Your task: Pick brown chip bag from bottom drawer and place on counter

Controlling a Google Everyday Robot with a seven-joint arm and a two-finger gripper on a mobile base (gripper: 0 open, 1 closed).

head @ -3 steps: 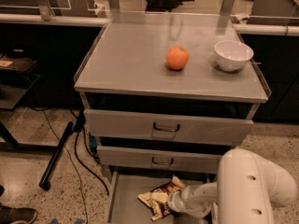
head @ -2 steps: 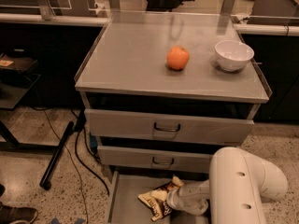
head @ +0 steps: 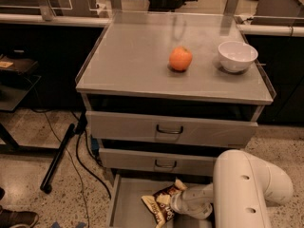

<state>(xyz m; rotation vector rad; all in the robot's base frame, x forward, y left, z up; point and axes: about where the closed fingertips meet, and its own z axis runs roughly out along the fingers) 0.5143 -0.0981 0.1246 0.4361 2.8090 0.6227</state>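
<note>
The brown chip bag [head: 161,204] lies crumpled in the open bottom drawer [head: 124,208], near its middle. My gripper [head: 175,205] reaches down into that drawer from the right and meets the bag's right edge, with the white arm [head: 247,189] bulking over the drawer's right half and hiding what is under it. The counter [head: 133,61] above is a wide light grey top with a thin raised rim.
An orange [head: 180,59] and a white bowl [head: 237,56] sit on the counter's right half. The two upper drawers [head: 168,129] are closed. A black pole [head: 57,158] and cables lie on the floor left of the cabinet.
The white arm has swung left and lower, covering more of the drawer's right side. The bag and gripper stay about where they were.
</note>
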